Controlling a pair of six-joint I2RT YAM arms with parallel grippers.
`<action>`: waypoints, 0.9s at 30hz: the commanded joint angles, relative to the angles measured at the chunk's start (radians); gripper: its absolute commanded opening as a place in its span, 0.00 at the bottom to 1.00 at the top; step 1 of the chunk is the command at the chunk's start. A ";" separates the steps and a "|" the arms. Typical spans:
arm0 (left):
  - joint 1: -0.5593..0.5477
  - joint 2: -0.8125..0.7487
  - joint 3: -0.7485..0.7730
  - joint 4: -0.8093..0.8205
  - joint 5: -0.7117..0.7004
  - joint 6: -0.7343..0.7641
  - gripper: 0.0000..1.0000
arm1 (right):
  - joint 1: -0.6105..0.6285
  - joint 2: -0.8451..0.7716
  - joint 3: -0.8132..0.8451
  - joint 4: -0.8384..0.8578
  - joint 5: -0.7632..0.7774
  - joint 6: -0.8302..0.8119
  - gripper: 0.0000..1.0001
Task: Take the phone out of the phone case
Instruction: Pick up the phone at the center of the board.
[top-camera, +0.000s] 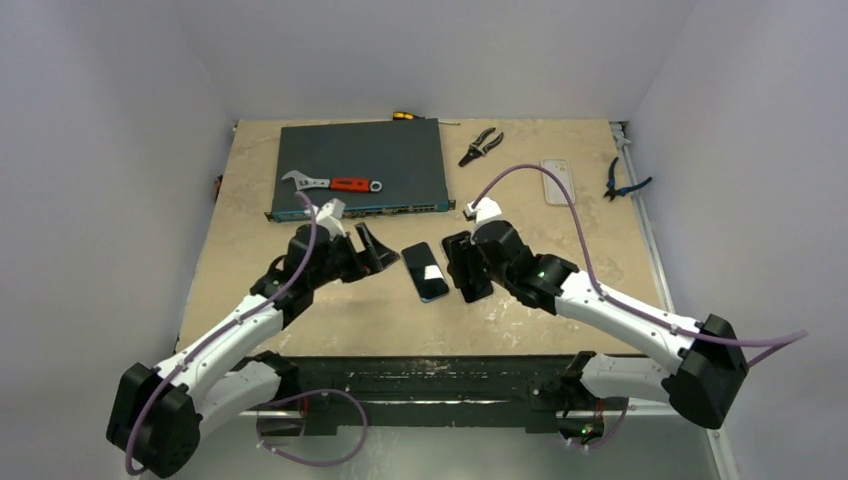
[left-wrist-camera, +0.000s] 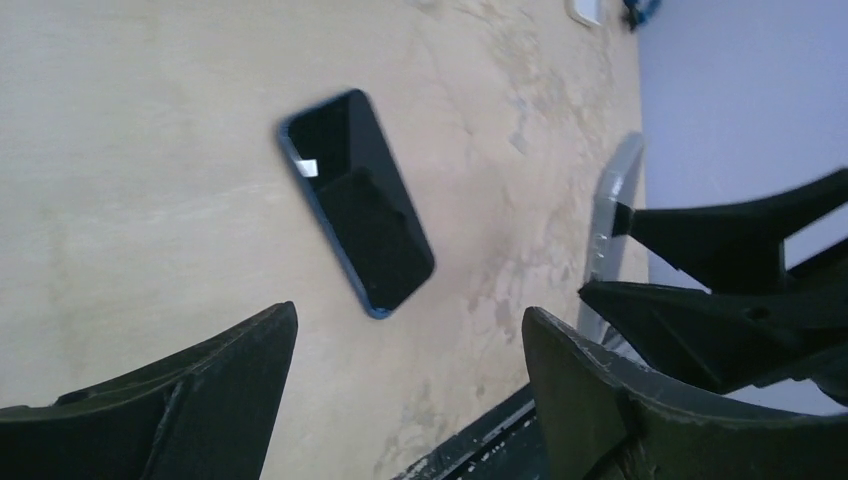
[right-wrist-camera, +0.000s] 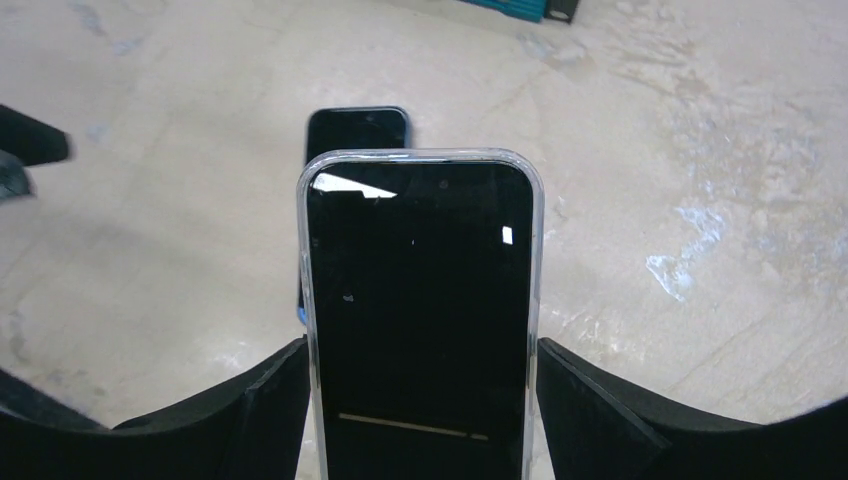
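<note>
Top: L gripper (top-camera: 378, 250) hangs well above the table (top-camera: 300, 320), jaws apart, nothing in them. R gripper (top-camera: 465, 270) faces it and is clamped on the phone (top-camera: 456, 250), which is off the surface. A 2nd phone (top-camera: 426, 270) lies flat btwn the two grippers, touching neither. Further back are a dark box (top-camera: 400, 150) w/ a wrench (top-camera: 335, 183) on it, pliers (top-camera: 481, 146) and a loose clear cover (top-camera: 557, 182). L wrist: both L fingers (left-wrist-camera: 210, 400) spread wide w/ bare table btwn them. The 2nd phone lies screen up beyond them, blue edge showing. At right, the clear case (left-wrist-camera: 610, 215) shows edge-on, held in the R claw's black tips. R wrist: phone sits in the case, screen to cam, pinched at both long sides by R fingers (right-wrist-camera: 600, 400). The 2nd phone lies on the table past its top end.
</note>
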 joint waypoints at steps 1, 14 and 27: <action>-0.185 0.042 0.107 0.169 -0.043 0.056 0.82 | 0.041 -0.076 0.062 -0.004 -0.046 -0.060 0.00; -0.328 0.255 0.204 0.330 -0.055 0.055 0.78 | 0.116 -0.142 0.107 -0.019 -0.056 -0.013 0.00; -0.337 0.339 0.188 0.525 0.014 -0.038 0.48 | 0.132 -0.166 0.115 -0.016 -0.051 -0.029 0.00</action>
